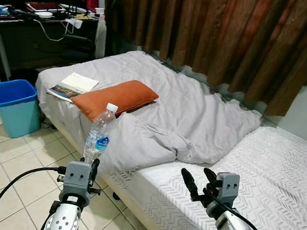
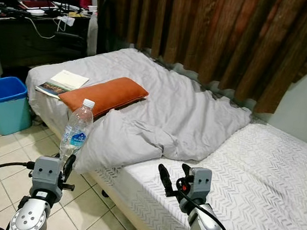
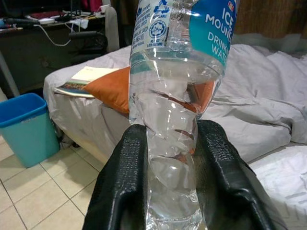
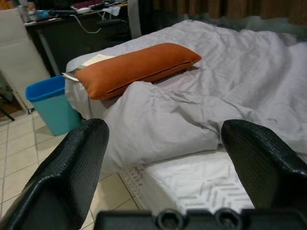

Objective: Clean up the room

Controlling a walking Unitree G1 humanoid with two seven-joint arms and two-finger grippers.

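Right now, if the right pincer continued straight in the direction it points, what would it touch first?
Most likely the crumpled grey blanket at the bed's edge. The open right pincer holds nothing, and nothing stands between them. The orange pillow lies beyond it. Depth is uncertain.

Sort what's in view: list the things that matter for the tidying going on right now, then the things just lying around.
In play:
- plastic water bottle, upright, clamped in the left end effector
- blue waste bin, on the floor beside the bed, a likely drop spot

Lying about:
- orange pillow
- grey duvet
- magazine
- cluttered desk
- right end effector, open, idle
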